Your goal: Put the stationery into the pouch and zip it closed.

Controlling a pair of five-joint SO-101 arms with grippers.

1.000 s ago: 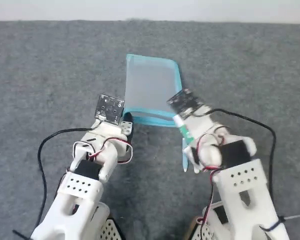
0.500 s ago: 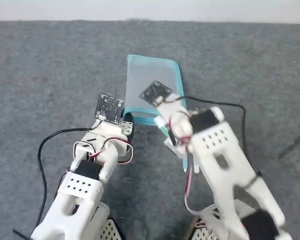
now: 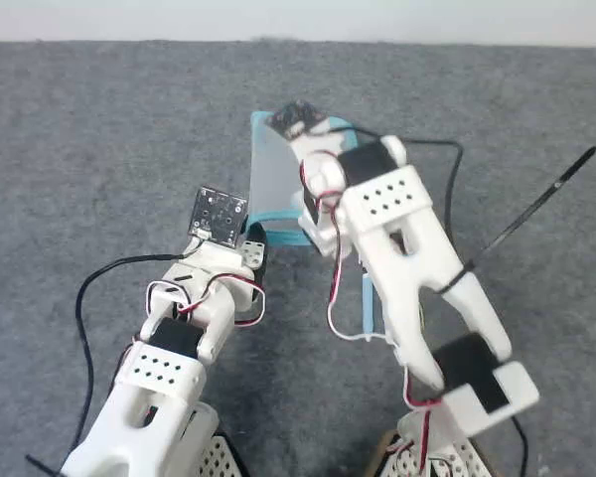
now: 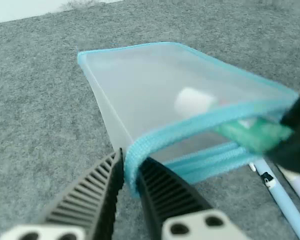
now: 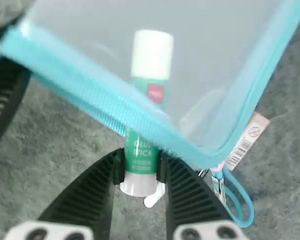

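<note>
**Fingers clamped on the pouch rim and on the glue stick**

Fingers (image 4: 97, 192) of the left gripper (image 4: 129, 167) are pressed together on the zip rim of the pouch (image 4: 165, 95), at the corner of its open mouth, and that rim is lifted off the table (image 3: 99, 129). From above, the left gripper (image 3: 256, 241) is seen at the near left corner of the pouch (image 3: 273, 174).

The right gripper (image 5: 140, 162) is closed on the base of the glue stick (image 5: 149, 90). Its white bottom end is gripped between the two black fingers (image 5: 92, 192). The stick is held lengthwise through the mouth: the green body crosses under the blue zip rim, and the white cap is seen through the clear wall of the pouch (image 5: 200, 55), well inside. The same white cap and green body of the glue stick (image 4: 192, 102) are seen through the pouch wall from the left wrist.

The pouch is laid toward the far edge of the table, about midway along it, with its mouth turned to the arms. A blue pen (image 3: 367, 303) is left on the table just outside the mouth, on the near side and partly under the right arm. It also shows as a pale blue pen (image 4: 282, 197) beside the rim.
</note>
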